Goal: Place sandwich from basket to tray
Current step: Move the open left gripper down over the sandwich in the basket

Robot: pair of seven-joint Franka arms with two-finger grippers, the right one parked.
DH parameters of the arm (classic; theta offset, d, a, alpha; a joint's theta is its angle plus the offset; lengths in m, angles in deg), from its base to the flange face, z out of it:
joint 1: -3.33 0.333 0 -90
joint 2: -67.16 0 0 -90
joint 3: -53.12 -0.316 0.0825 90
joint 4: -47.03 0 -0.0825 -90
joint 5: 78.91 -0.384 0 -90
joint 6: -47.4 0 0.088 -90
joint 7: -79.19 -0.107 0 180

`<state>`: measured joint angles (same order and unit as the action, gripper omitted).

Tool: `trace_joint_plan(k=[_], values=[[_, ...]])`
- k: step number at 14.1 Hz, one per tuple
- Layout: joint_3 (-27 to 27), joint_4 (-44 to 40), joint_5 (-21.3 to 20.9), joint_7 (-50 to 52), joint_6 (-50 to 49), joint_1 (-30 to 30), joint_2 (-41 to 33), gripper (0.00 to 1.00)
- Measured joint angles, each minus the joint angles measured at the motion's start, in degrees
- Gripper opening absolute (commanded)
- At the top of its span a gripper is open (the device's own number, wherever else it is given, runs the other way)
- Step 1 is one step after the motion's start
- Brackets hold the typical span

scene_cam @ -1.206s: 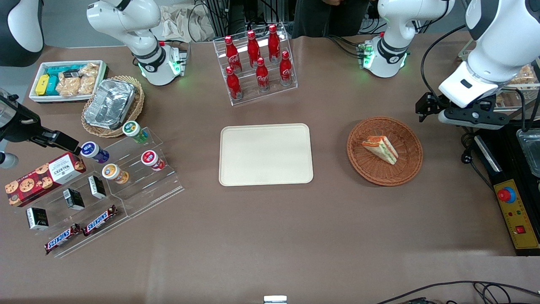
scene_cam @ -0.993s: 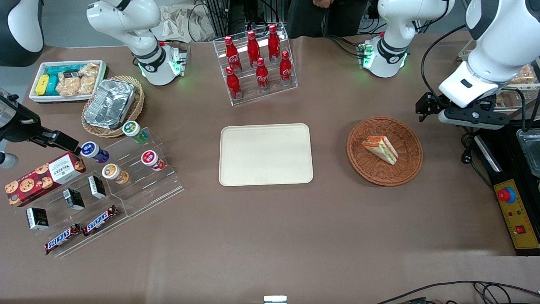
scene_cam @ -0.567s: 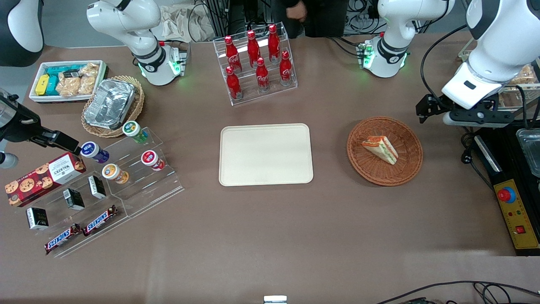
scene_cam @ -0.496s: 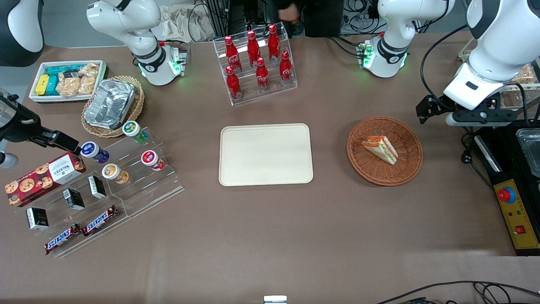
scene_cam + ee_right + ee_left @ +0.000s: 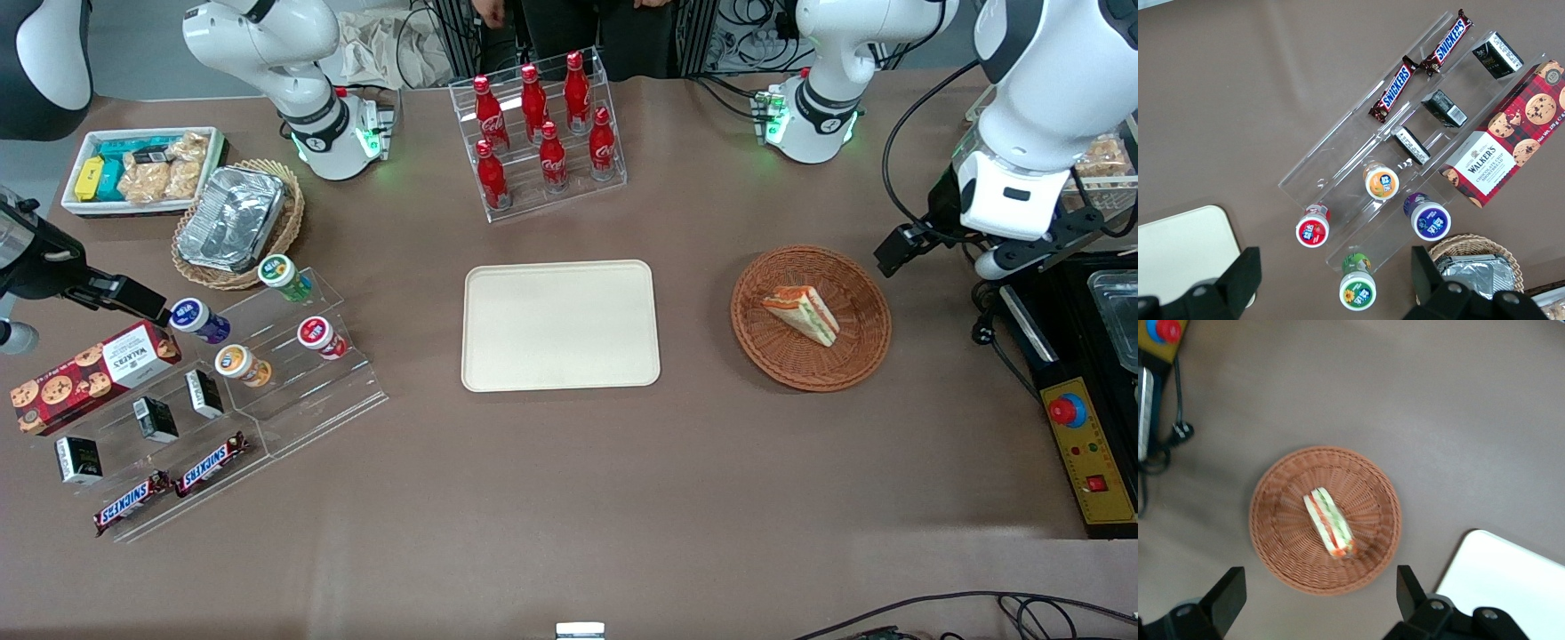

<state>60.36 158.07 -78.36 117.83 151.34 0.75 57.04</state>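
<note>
sandwich [image 5: 1329, 523] in basket [image 5: 1278, 547], open gripper [image 5: 1321, 599] above.

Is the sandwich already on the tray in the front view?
No: the sandwich lies in the basket, the tray is bare, and the gripper hangs open above the basket.

Even overhead light fills the room, and the brown desk [image 5: 569, 498] carries only soft, short shadows. The foil container [image 5: 231, 218] glints, and the red bottles [image 5: 542, 133] show small highlights. The front view is crisp. The left wrist view is slightly soft, with the sandwich [image 5: 1329, 523] and basket [image 5: 1281, 540] blurred, above the gripper [image 5: 1321, 603].
</note>
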Motion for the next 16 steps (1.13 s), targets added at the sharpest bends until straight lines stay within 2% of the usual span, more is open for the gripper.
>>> trace_joint_plan(k=[5,9,16], values=[[0.09,1.31,2.02,19.20,0.01,-0.13,1.45,1.00],[0.19,3.06,2.05,28.46,1.63,-1.36,4.19,1.00],[0.17,20.92,2.05,31.49,22.00,-1.63,4.22,1.00]])
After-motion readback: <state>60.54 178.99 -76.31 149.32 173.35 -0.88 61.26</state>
